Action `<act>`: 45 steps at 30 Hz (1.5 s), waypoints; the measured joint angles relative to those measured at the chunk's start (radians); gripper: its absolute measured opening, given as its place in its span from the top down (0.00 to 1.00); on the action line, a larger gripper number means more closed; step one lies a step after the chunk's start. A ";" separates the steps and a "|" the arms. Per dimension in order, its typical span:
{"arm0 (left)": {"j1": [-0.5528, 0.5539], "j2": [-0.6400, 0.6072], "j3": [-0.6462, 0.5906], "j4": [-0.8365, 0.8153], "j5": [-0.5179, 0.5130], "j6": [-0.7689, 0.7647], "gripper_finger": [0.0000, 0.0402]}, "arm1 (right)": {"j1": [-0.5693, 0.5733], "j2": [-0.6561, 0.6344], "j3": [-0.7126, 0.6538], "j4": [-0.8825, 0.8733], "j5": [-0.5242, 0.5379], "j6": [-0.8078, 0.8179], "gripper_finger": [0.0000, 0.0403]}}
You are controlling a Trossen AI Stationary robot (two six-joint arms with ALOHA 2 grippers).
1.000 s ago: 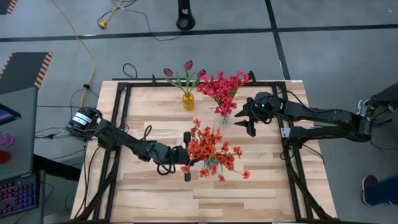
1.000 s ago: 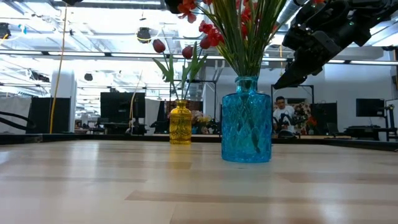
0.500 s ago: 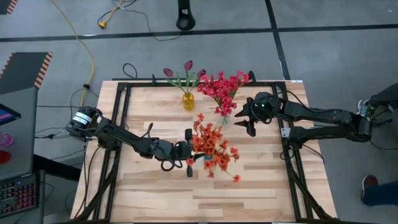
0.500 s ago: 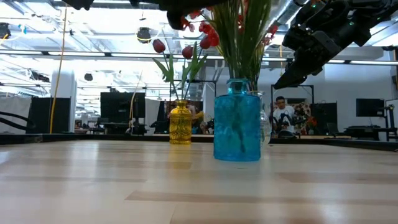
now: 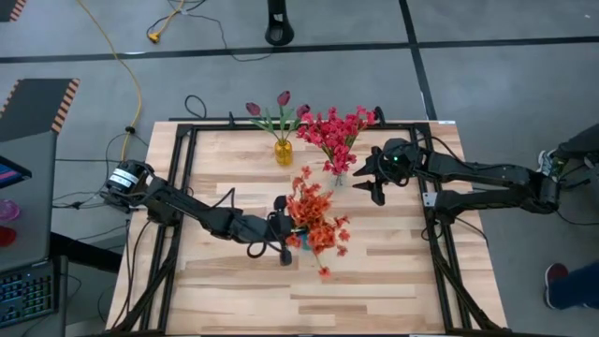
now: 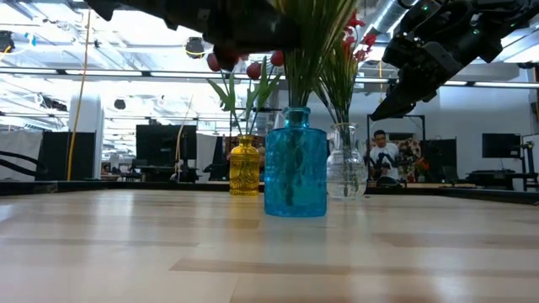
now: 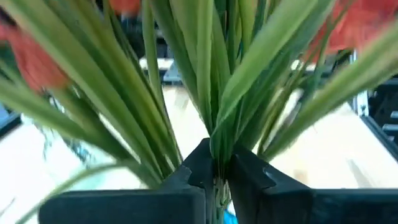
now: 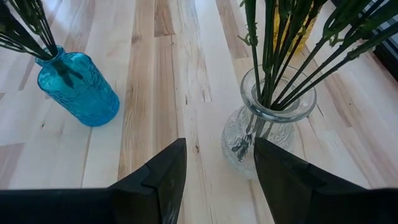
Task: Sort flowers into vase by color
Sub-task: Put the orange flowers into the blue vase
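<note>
The orange-red flowers (image 5: 314, 217) stand in a blue glass vase (image 6: 295, 162) near the table's middle, and my left gripper (image 7: 217, 169) is shut on their green stems above the vase's mouth. The vase also shows in the right wrist view (image 8: 79, 88). Crimson-pink flowers (image 5: 335, 129) stand in a clear vase (image 8: 266, 124). Dark maroon buds (image 5: 269, 105) stand in a yellow vase (image 6: 244, 166) near the far edge. My right gripper (image 8: 217, 155) hangs open above the table, just right of the clear vase, touching nothing. My left gripper pinches the bunched green stems (image 7: 214, 140) of the orange-red flowers between its two fingers, just above the blue vase's mouth. The fingers come in level from the table's left, across the stems. The stems stand nearly upright with their lower ends in the vase, which rests on the table.
The three vases stand close together in the table's far middle. A black metal frame (image 5: 187, 178) runs around the tabletop. Bare wood lies toward the near edge (image 5: 309, 295). A person (image 6: 383, 156) shows in the room far behind the table.
My left gripper, still shut on the stems, has moved down toward the table and slightly sideways. The blue vase has slid along the table with it, and the orange-red bouquet has swung from leaning right to standing more upright.
</note>
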State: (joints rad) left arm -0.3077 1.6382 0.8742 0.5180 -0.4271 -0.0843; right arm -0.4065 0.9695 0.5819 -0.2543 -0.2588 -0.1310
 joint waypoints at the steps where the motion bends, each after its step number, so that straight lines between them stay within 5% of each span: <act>1: 0.000 0.000 0.000 -0.018 0.000 -0.011 0.93 | 0.000 0.000 0.000 0.000 0.000 0.000 0.47; 22: 0.000 -0.027 0.000 -0.100 0.020 -0.059 0.56 | 0.000 0.000 0.000 0.000 0.000 0.000 0.47; 45: -0.001 -0.327 -0.001 -0.593 0.039 -0.148 0.54 | 0.000 0.000 0.000 0.000 0.000 0.043 0.47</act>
State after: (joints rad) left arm -0.3084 1.3112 0.8735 -0.0754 -0.3878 -0.2322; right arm -0.4065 0.9693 0.5819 -0.2545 -0.2592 -0.0881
